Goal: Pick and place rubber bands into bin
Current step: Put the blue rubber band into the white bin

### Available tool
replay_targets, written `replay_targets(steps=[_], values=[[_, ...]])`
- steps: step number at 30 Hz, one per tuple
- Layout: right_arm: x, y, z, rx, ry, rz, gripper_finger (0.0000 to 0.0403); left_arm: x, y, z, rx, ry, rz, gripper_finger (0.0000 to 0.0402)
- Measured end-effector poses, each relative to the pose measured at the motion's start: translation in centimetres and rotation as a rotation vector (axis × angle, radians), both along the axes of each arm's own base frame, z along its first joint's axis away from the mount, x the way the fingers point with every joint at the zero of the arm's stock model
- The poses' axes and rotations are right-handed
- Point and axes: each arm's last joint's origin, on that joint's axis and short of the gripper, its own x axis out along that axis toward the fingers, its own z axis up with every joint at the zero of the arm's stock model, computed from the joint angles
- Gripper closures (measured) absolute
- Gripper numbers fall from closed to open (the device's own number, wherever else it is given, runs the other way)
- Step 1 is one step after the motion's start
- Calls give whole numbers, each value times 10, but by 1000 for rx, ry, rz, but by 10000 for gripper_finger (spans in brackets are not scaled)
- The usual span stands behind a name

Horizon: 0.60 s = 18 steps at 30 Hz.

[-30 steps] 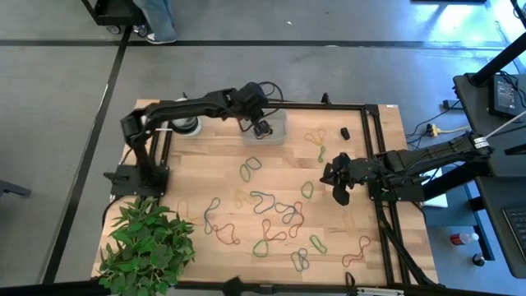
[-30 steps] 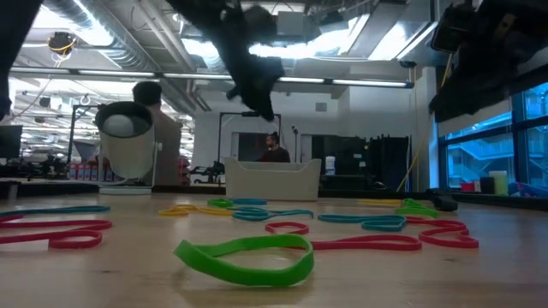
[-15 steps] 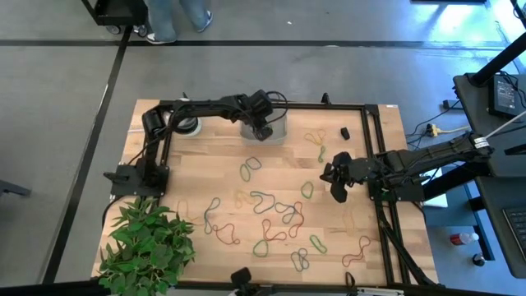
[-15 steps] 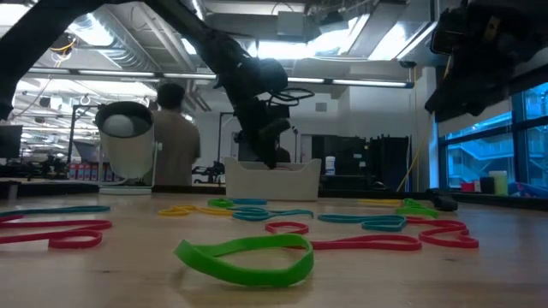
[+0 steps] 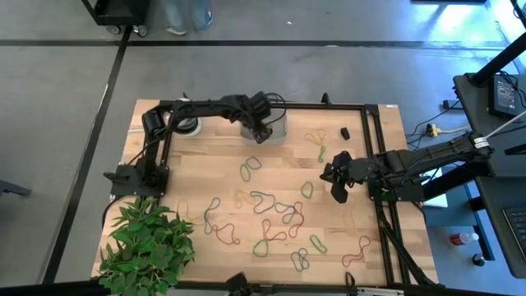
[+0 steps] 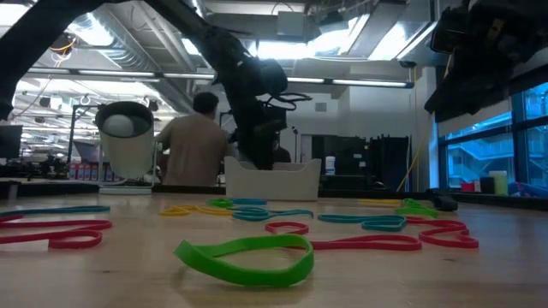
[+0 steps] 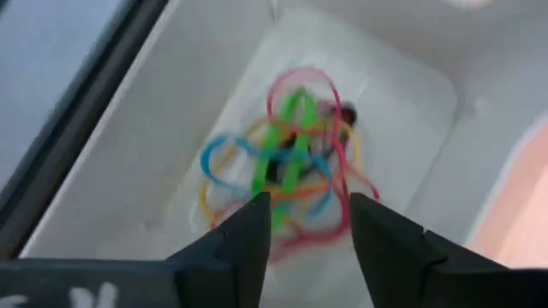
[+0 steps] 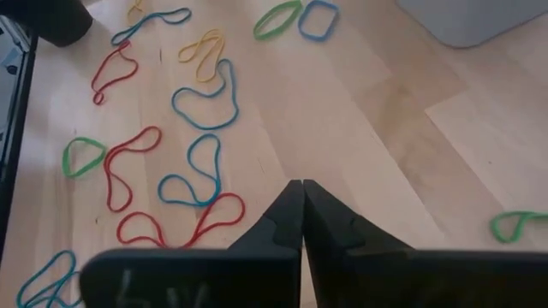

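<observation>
The bin (image 5: 269, 130) stands at the table's far edge, near the middle. A heap of rubber bands (image 7: 291, 162) in green, red, orange and blue lies on its bottom. My left gripper (image 5: 261, 134) hangs over the bin, pointing steeply down, its fingers open (image 7: 308, 218) just above the heap with nothing between them. Many more rubber bands (image 5: 275, 215) lie loose over the middle and near part of the table. My right gripper (image 5: 339, 184) waits shut (image 8: 301, 205) above the table's right side.
A white cylinder on a stand sits at the far left, a potted plant (image 5: 148, 247) at the near left corner, and a small black object (image 5: 345, 132) at the far right. Black frame rails (image 5: 371, 123) edge the table. A person (image 6: 193, 145) stands beyond the table.
My left gripper has come down from above the bin until its fingers reach the bin's rim, and has tipped more steeply downward. A person has walked across the room behind the table.
</observation>
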Motion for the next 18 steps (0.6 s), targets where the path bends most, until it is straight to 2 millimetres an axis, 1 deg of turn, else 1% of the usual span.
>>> replay_targets(steps=[3, 6, 14, 18], values=[[0, 0, 0, 0, 0, 0, 393, 0, -5, 12, -29, 52, 7, 238], [0, 0, 0, 0, 0, 1, 393, 3, -11, 28, -46, 83, 29, 238], [0, 0, 0, -20, 3, 19, 393, 15, -31, 74, -57, 47, 61, 258], [0, 0, 0, -19, 3, 19, 393, 12, -49, 98, -45, -10, 53, 268]])
